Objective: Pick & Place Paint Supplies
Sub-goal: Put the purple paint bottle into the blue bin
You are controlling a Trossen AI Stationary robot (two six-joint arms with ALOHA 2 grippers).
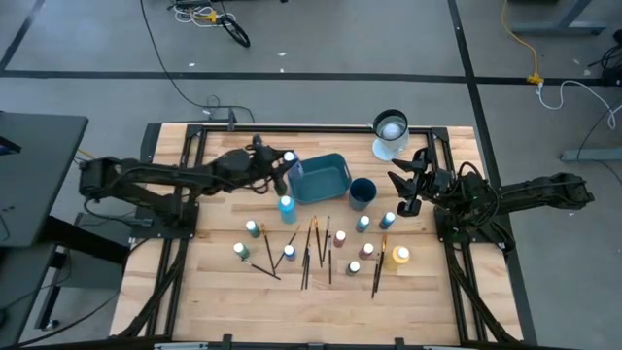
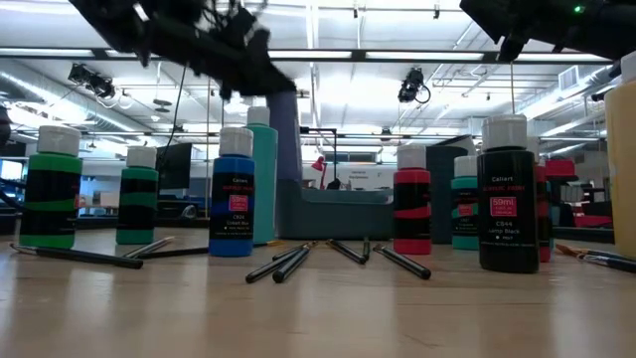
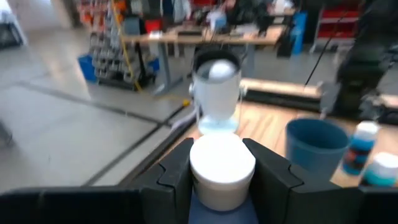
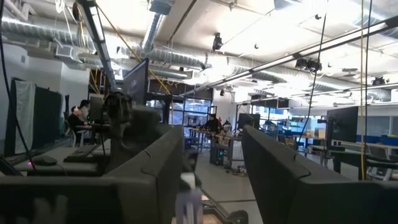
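Grey concrete floor (image 1: 321,53) all around, crossed by dark tape lines. Black cables (image 1: 194,19) trailing at 11 o'clock, a yellow cable (image 1: 525,49) at 1 o'clock. Dark grey tabletop (image 1: 34,175) at 9 o'clock, beside the wooden desk (image 1: 214,282). Seen level across the boards: open workshop hall, white ceiling with exposed silver ducts (image 4: 161,56), pipes and strip lights (image 2: 338,55). Glazed partitions and monitors (image 4: 137,78) further back. Person seated (image 4: 79,115) at a far workstation at 9 o'clock. Workbench (image 3: 205,40) and red storage shelving (image 3: 336,18) beyond the floor.
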